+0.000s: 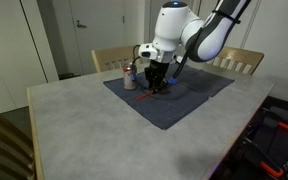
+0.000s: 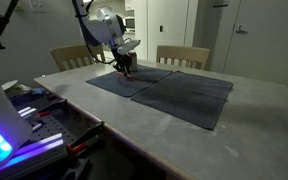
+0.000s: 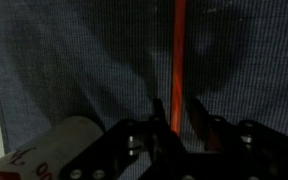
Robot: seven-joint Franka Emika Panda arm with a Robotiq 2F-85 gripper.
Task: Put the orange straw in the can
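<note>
The white arm arches in from the upper right of an exterior view and from the upper left of the other. It aims the end effector down at a slight tilt. Low in the wrist view, its dark fingers stand narrowly parted.

The cloth is being seen as finely woven and matt, the straw as smooth plastic, the surface as matt, mottled and stone-like.
</note>
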